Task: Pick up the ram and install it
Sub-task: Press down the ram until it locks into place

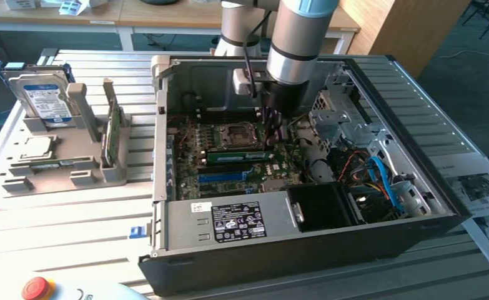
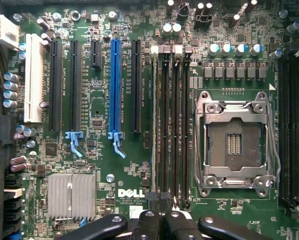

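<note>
One arm (image 1: pixel 298 37) upright inside open computer case (image 1: pixel 428 206), jaws clenched above motherboard (image 2: pixel 99 165).

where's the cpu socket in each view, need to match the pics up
exterior view: the cpu socket sits mid-motherboard inside the open computer case, toward the case's far wall.
wrist view: the cpu socket, silver-framed, lies between two banks of black memory slots.
shared landmark: the blue expansion slot, beyond the memory slots from the socket.
</note>
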